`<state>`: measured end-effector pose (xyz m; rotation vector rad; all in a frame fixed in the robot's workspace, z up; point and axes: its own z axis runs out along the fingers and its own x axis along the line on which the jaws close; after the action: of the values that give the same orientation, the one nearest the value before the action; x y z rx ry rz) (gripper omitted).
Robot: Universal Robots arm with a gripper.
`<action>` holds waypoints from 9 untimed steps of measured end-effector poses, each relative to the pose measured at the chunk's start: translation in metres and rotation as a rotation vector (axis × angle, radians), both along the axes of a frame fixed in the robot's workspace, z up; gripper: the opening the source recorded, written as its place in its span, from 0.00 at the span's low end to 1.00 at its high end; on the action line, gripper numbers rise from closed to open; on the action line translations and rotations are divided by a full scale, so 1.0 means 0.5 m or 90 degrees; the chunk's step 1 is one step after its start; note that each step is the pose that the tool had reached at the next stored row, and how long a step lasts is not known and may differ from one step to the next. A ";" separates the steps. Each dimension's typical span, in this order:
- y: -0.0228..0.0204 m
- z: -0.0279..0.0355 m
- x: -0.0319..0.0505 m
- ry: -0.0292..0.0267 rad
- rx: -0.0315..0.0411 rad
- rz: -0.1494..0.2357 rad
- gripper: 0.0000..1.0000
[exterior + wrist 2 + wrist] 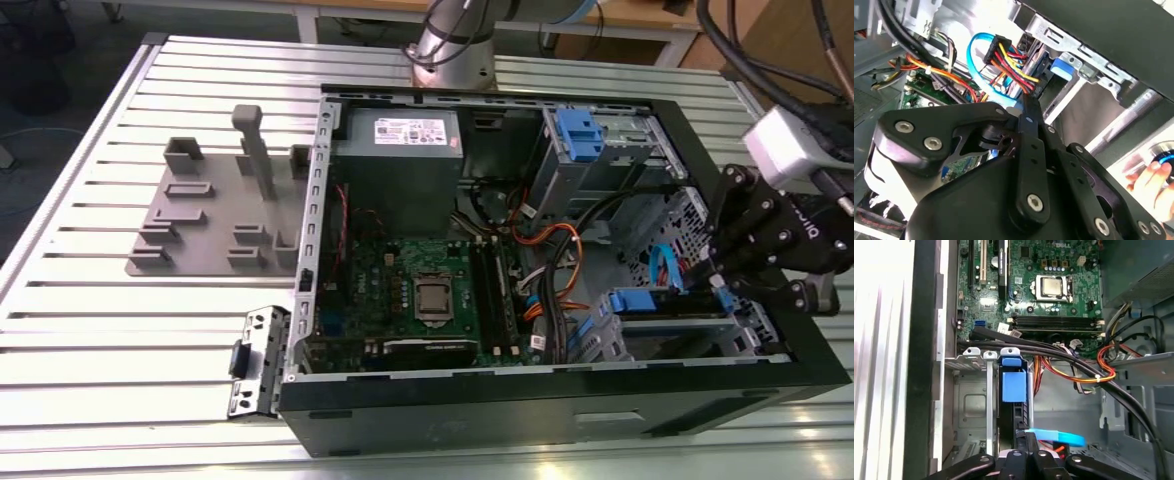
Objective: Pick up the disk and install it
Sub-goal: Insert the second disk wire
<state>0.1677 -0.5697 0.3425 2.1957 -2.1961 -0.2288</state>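
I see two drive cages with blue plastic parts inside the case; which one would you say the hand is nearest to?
The lower drive cage, at the case's front corner on the exterior view's right: the hand hangs just beside it. The upper cage, near the power supply, stands well away.

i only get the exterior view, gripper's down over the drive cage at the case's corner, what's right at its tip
observer: in the first wrist view the gripper sits at the edge of what looks like the disk, which stands on edge in the metal cage with its blue rail facing the camera.
operator: any cables in the way
observer: a light blue flat cable crosses right beside the gripper's tip.
operator: anyone near the case
observer: yes, in the second wrist view a person's hand shows beyond the case wall.
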 end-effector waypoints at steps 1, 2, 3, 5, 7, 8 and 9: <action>0.0000 0.004 0.001 0.0000 0.0013 0.000 0.10; -0.0001 0.009 0.002 0.0000 0.0019 0.000 0.10; 0.0000 0.013 0.003 0.0000 0.0019 0.000 0.10; -0.0001 0.020 0.004 0.0000 0.0020 0.000 0.10; -0.0001 0.024 0.004 0.0000 0.0020 0.000 0.10; -0.0001 0.024 0.004 0.0000 0.0022 0.000 0.10; -0.0001 0.024 0.004 0.0000 0.0022 0.000 0.10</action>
<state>0.1698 -0.5697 0.3546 2.1974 -2.1975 -0.2327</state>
